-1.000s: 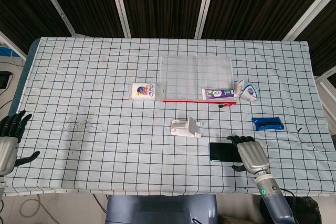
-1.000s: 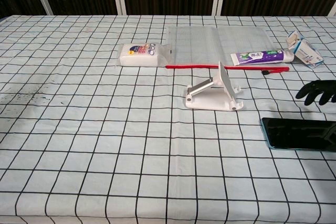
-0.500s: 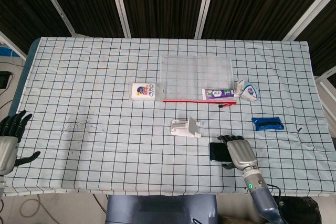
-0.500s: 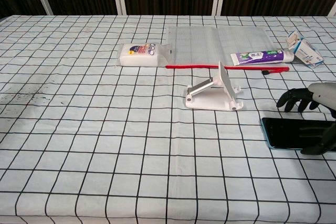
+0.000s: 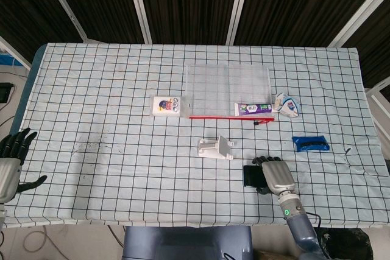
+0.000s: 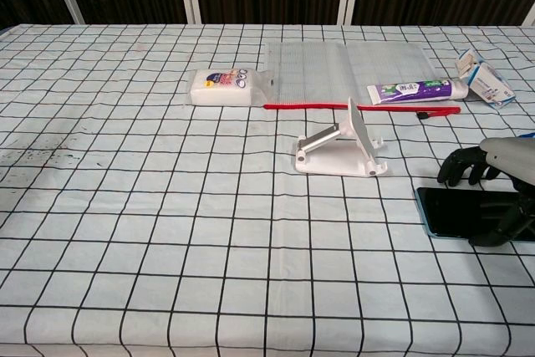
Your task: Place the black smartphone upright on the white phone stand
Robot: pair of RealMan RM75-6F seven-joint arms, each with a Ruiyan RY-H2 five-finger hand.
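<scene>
Because your left hand [image 5: 11, 164] is cut off at the frame edge, only its spread, empty fingers and part of its grey back show. The white phone stand [image 6: 341, 150] sits mid-table. To its right, the black smartphone [image 6: 456, 211] lies flat, half hidden beneath your right hand [image 5: 274, 175]; whether its curled fingers grip the phone cannot be told.

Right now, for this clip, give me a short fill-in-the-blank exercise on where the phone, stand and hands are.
1. The phone lies ____ on the table, not on the stand.
2. The ____ hand is over the phone.
3. The toothpaste rests on the clear ____.
4. The left hand is at the table's ____ edge.

Missing words: flat; right; bag; left
</scene>
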